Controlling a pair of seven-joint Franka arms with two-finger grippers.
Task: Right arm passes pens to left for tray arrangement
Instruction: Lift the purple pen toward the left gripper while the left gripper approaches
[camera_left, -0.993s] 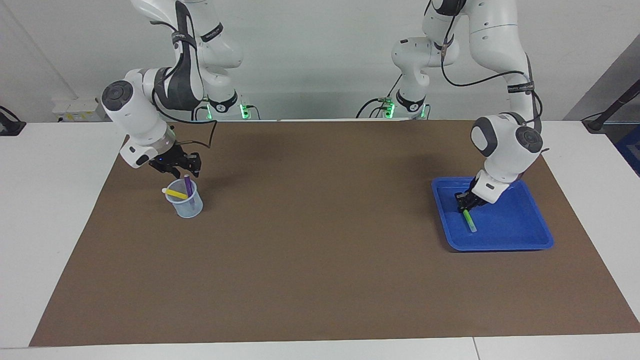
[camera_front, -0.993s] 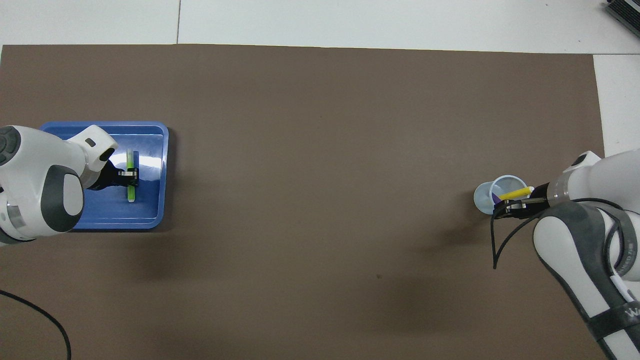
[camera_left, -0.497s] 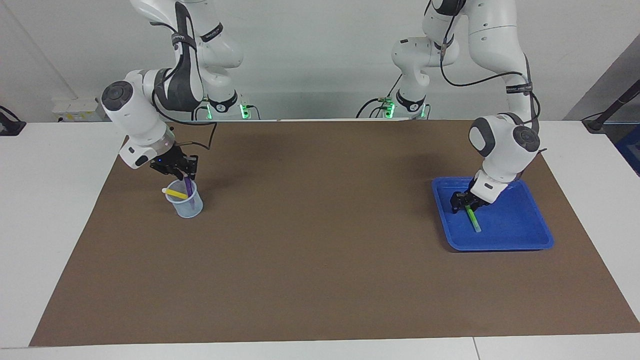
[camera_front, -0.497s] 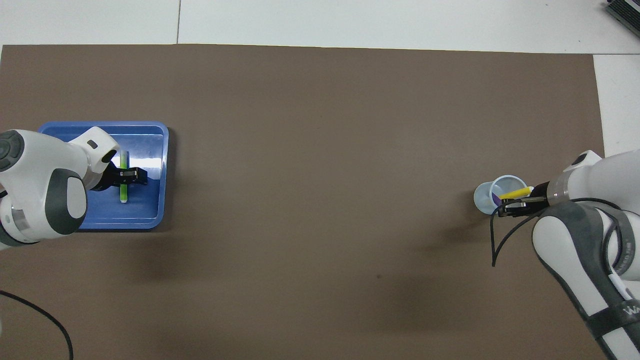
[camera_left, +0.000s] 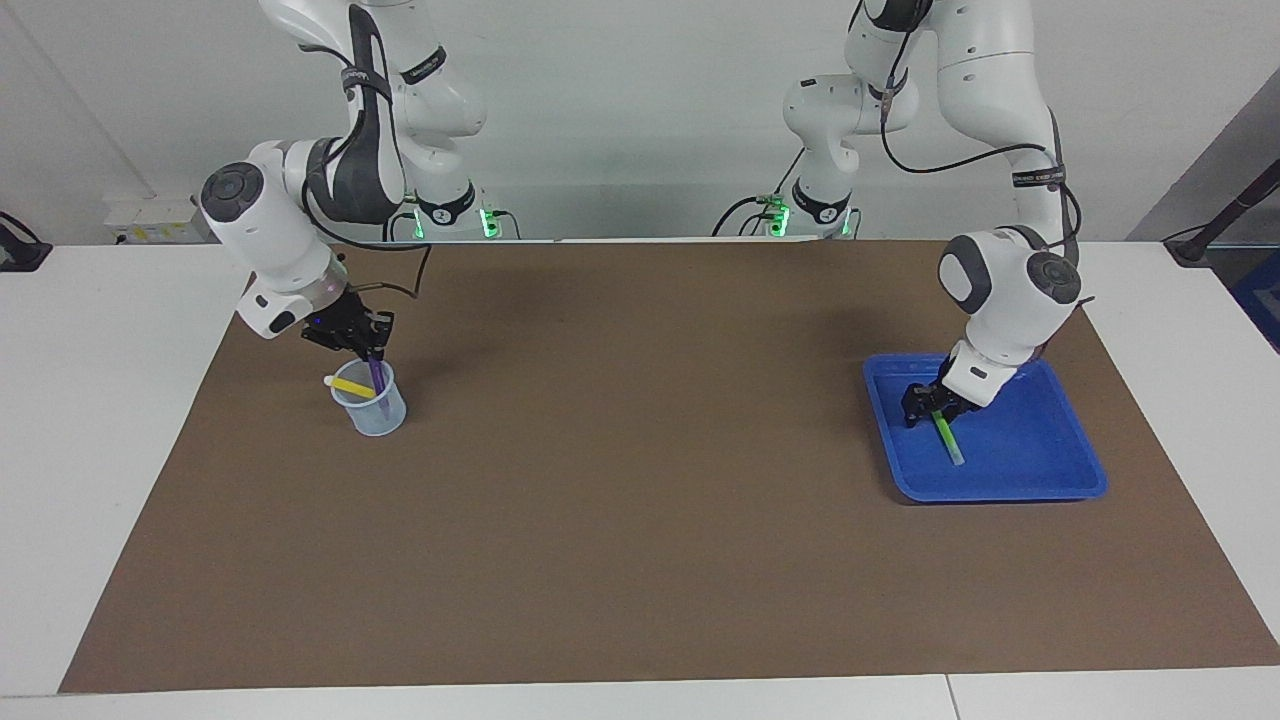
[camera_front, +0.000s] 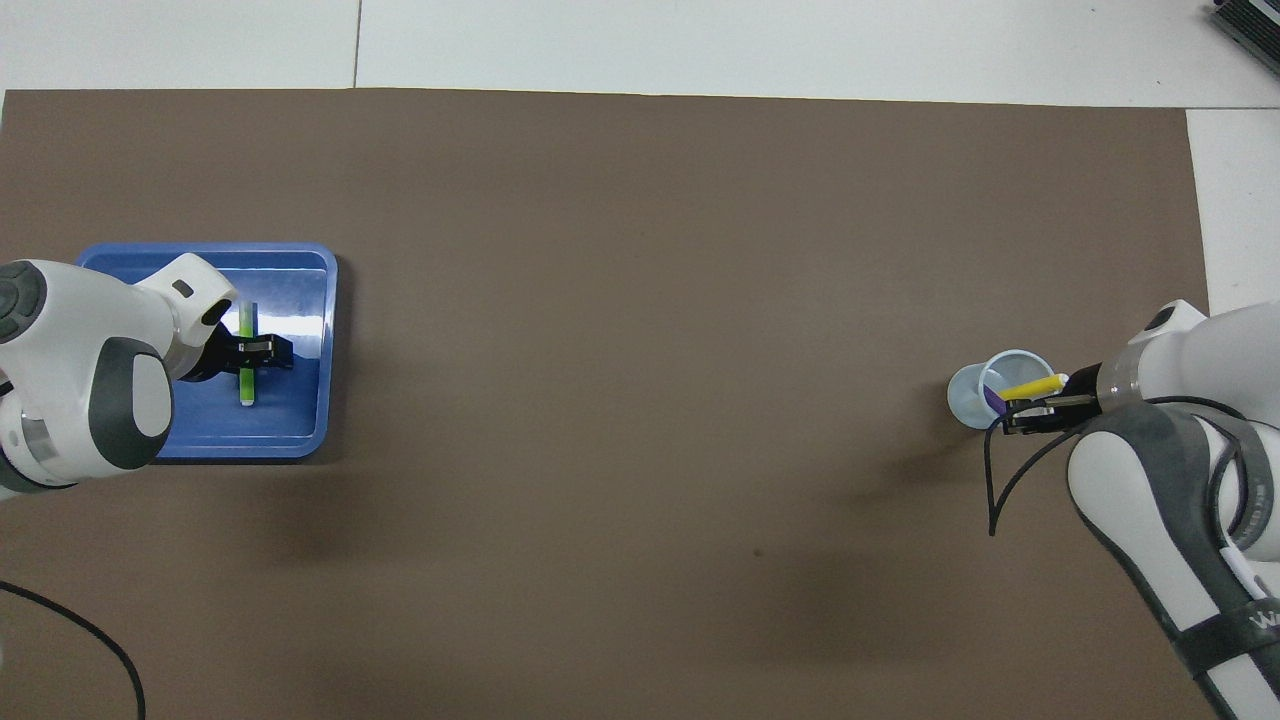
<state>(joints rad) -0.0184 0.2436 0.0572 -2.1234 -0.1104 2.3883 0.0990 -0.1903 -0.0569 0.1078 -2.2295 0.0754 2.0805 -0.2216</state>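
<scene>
Brown paper matting (camera_left: 640, 520) is spread over the white table (camera_left: 90, 400), and most of it is left bare through the middle.

At the right arm's end, a small pale-blue cup (camera_left: 374, 405) is stood on the mat. Two pens are kept in it: the yellow pen (camera_left: 352, 385) is leaned across the rim with its pale end poking out toward the table edge, and the purple pen (camera_left: 377, 378) is stood more upright beside it. The right gripper (camera_left: 372, 350) is brought down right at the cup's mouth, and its fingers are clenched on the top of the purple pen. In the overhead view the same gripper (camera_front: 1022, 416) is seen at the cup's rim (camera_front: 1018, 355), next to the yellow pen (camera_front: 1032, 385).

At the left arm's end, the blue tray (camera_left: 1040, 480) is set on the mat. The green pen (camera_left: 946, 438) is laid flat on the tray floor, slanted, its pale tip pointed away from the robots. The left gripper (camera_left: 930, 402) is held low over the pen's nearer end, fingers spread apart to either side of it; the pen is released and rests on the tray. From overhead the spread fingers (camera_front: 275, 349) are seen straddling the green pen (camera_front: 246, 345) inside the tray (camera_front: 300, 440).
</scene>
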